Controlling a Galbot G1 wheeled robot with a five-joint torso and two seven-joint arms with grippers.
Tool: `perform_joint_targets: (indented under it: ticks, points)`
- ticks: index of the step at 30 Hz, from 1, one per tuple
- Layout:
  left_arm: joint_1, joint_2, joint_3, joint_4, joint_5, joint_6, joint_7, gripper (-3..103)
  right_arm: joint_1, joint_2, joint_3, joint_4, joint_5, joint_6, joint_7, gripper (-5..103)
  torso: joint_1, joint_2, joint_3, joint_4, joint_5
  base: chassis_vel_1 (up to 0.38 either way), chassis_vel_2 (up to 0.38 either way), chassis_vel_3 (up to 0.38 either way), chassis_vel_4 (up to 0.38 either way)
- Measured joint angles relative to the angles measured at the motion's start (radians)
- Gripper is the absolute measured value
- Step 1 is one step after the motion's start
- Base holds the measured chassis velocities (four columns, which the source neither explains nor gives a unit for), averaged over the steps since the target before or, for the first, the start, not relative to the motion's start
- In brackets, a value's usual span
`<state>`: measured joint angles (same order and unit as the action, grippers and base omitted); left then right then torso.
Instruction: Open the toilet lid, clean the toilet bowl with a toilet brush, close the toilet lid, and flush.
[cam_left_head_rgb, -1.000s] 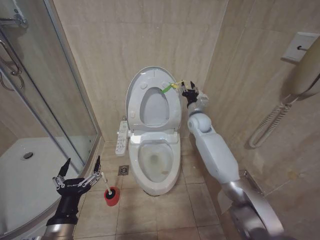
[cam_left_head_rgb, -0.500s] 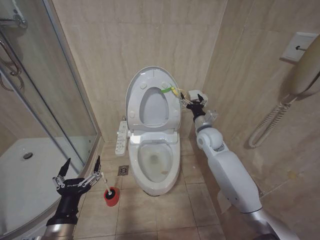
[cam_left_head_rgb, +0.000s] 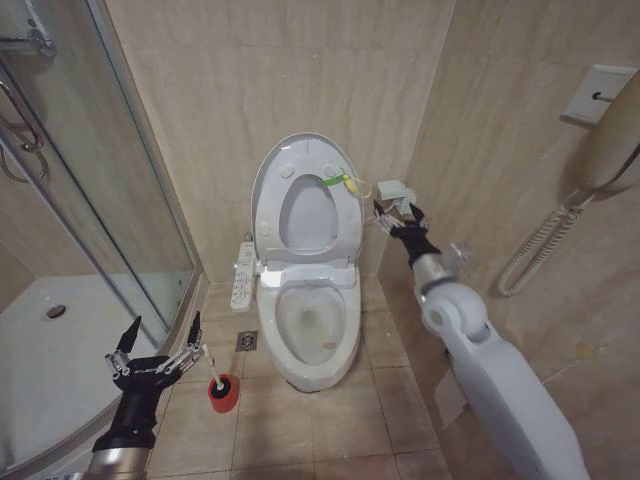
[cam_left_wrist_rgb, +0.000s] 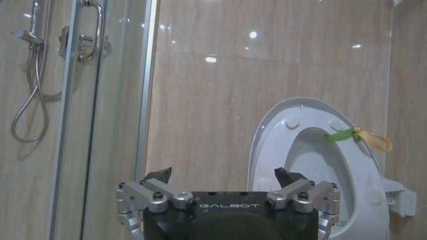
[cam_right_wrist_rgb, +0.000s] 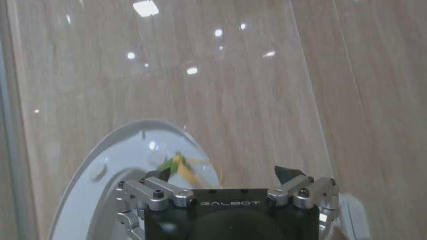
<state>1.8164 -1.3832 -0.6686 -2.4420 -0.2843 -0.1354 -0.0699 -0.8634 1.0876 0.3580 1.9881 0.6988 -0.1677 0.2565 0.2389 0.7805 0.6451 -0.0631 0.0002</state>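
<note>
Now the lid (cam_left_head_rgb: 302, 195) stands upright vs the rear wall, seat up w/ it, green-yellow tag (cam_left_head_rgb: 342, 180) sticking out at its upper right edge. Bowl (cam_left_head_rgb: 310, 320) is uncovered below, button panel (cam_left_head_rgb: 242, 275) on its left side. Right gripper (cam_left_head_rgb: 400, 222) is in the air just right of the lid, near the tag but not touching it; jaws apart, nothing between them. Right wrist view has its fingers (cam_right_wrist_rgb: 157, 176) spread, w/ the lid's rim (cam_right_wrist_rgb: 100, 165) and tag (cam_right_wrist_rgb: 177, 165) beyond. Left gripper (cam_left_head_rgb: 160, 345) sits low at front left by the shower door (cam_left_head_rgb: 90, 200), jaws wide apart, empty. Brush (cam_left_head_rgb: 207, 368) stands in its red holder (cam_left_head_rgb: 224, 393) on the floor left of the bowl, handle top just beside the left gripper's right finger; can't tell if they touch. Left wrist view: fingers (cam_left_wrist_rgb: 160, 176) apart, lid (cam_left_wrist_rgb: 313, 150) ahead.
</note>
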Motion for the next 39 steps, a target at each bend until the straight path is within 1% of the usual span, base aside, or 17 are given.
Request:
perform_joint_targets:
  ticks: [3, 7, 11, 17, 20, 22, 25, 28, 29, 33, 39]
  points:
    - [0.000, 0.000, 0.000, 0.000, 0.000, 0.000, 0.000, 100, -0.087, -0.005, 0.018, 0.060, 0.000, -0.003, 0.007, 100, 0.000, 0.000, 0.000, 0.0001, 0.0000, 0.000, 0.000, 0.000, 0.000]
    - [0.000, 0.000, 0.000, 0.000, 0.000, 0.000, 0.000, 100, -0.134, -0.003, 0.027, 0.092, -0.004, -0.003, 0.012, 100, 0.000, 0.000, 0.000, 0.0003, -0.0002, 0.000, 0.000, 0.000, 0.000]
    - [0.000, 0.000, 0.000, 0.000, 0.000, 0.000, 0.000, 100, -0.225, 0.007, 0.040, 0.167, -0.014, -0.020, 0.039, 100, 0.000, 0.000, 0.000, 0.0002, -0.0002, 0.000, 0.000, 0.000, 0.000]
    - [0.000, 0.000, 0.000, 0.000, 0.000, 0.000, 0.000, 100, -0.294, 0.019, 0.043, 0.225, -0.022, -0.031, 0.060, 100, 0.000, 0.000, 0.000, 0.0003, -0.0003, 0.000, 0.000, 0.000, 0.000]
    - [0.000, 0.000, 0.000, 0.000, 0.000, 0.000, 0.000, 100, -0.369, 0.024, 0.049, 0.248, -0.064, -0.020, 0.043, 100, 0.000, 0.000, 0.000, 0.0003, -0.0002, 0.000, 0.000, 0.000, 0.000]
    - [0.000, 0.000, 0.000, 0.000, 0.000, 0.000, 0.000, 100, -0.395, 0.025, 0.052, 0.257, -0.075, -0.014, 0.039, 100, 0.000, 0.000, 0.000, 0.0001, -0.0003, 0.000, 0.000, 0.000, 0.000]
    - [0.000, 0.000, 0.000, 0.000, 0.000, 0.000, 0.000, 100, -0.433, 0.026, 0.063, 0.279, -0.090, -0.009, 0.039, 100, 0.000, 0.000, 0.000, 0.0002, -0.0003, 0.000, 0.000, 0.000, 0.000]
    - [0.000, 0.000, 0.000, 0.000, 0.000, 0.000, 0.000, 100, -0.509, 0.038, 0.096, 0.315, -0.137, 0.001, 0.040, 100, 0.000, 0.000, 0.000, 0.0003, -0.0003, 0.000, 0.000, 0.000, 0.000]
    - [0.000, 0.000, 0.000, 0.000, 0.000, 0.000, 0.000, 100, -0.509, 0.038, 0.096, 0.315, -0.137, 0.001, 0.040, 100, 0.000, 0.000, 0.000, 0.0003, -0.0003, 0.000, 0.000, 0.000, 0.000]
    - [0.000, 0.000, 0.000, 0.000, 0.000, 0.000, 0.000, 100, -0.621, 0.080, 0.163, 0.355, -0.193, 0.026, 0.026, 100, 0.000, 0.000, 0.000, 0.0001, -0.0003, 0.000, 0.000, 0.000, 0.000]
    - [0.000, 0.000, 0.000, 0.000, 0.000, 0.000, 0.000, 100, -0.697, 0.103, 0.193, 0.403, -0.237, 0.052, 0.006, 100, 0.000, 0.000, 0.000, 0.0004, -0.0002, 0.000, 0.000, 0.000, 0.000]
